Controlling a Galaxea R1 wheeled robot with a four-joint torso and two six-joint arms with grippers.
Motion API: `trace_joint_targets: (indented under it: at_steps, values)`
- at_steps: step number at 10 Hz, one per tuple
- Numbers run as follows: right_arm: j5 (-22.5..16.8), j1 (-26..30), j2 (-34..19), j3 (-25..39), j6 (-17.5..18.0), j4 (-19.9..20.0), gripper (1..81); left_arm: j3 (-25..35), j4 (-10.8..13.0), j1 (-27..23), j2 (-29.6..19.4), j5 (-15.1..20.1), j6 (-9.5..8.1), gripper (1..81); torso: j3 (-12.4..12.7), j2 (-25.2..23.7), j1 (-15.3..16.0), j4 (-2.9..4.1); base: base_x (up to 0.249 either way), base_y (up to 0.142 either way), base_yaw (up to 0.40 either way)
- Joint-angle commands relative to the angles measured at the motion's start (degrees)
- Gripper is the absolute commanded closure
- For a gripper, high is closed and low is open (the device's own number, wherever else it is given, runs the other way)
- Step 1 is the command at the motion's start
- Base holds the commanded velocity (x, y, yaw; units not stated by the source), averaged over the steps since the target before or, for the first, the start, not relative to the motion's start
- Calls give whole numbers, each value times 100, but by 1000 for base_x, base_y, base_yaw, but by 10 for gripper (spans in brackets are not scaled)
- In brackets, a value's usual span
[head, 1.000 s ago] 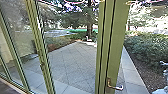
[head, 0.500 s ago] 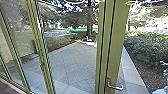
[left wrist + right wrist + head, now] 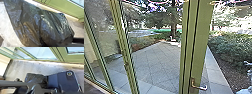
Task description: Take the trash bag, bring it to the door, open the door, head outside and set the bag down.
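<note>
Trash bag (image 3: 41, 27) is inside, beside the robot's base (image 3: 66, 80), can't tell what either gripper is doing. I'd square up to the door handle (image 3: 200, 87), press gently and keep the plastic clear of the door (image 3: 201, 50)

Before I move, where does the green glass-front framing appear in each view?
Head view: green framing as upright posts; one bears a lever handle, right of centre.
Left wrist view: green framing beyond the black trash bag.
Right wrist view: green framing across the grey floor from the black trash bag.
Shared landmark: pale strip along the framing's foot.
</note>
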Motion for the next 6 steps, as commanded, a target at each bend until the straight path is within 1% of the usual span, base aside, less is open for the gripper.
trace_joint_targets:
  at_steps: [1,2,3,5,6]
  values:
    - [63,253,-959,1012,-11,88,10,35,-22,-351,-50,263,-7,811,0,2,0,0,0,0,0]
    - [72,358,-1187,1197,-11,227,10,35,-22,-351,-41,263,-7,811,0,2,0,0,0,0,0]
    - [72,515,-1451,1399,-11,517,10,35,-22,-351,-24,263,-7,811,0,2,0,0,0,0,0]
    - [72,947,-1909,1963,-11,1002,10,35,-22,-351,-6,263,-7,811,0,0,0,0,0,0,0]
    - [63,1218,-2059,2174,-11,1169,10,35,-31,-351,-6,263,-7,811,0,0,0,0,0,0,0]
